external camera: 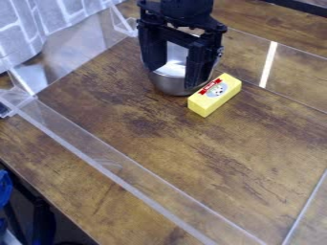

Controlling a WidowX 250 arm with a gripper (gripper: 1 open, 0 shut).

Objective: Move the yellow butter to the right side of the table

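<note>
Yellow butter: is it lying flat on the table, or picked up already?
Lying flat. The yellow butter rests label-up on the table, outside the gripper, which hangs over the metal bowl.

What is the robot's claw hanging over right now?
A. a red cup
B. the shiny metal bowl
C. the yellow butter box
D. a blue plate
B. The gripper hangs right above the metal bowl, while the yellow butter lies on the table just beside the bowl, nearer the camera, with nothing holding it.

no readable text, only a white and red label on the yellow butter (215,95)
</note>
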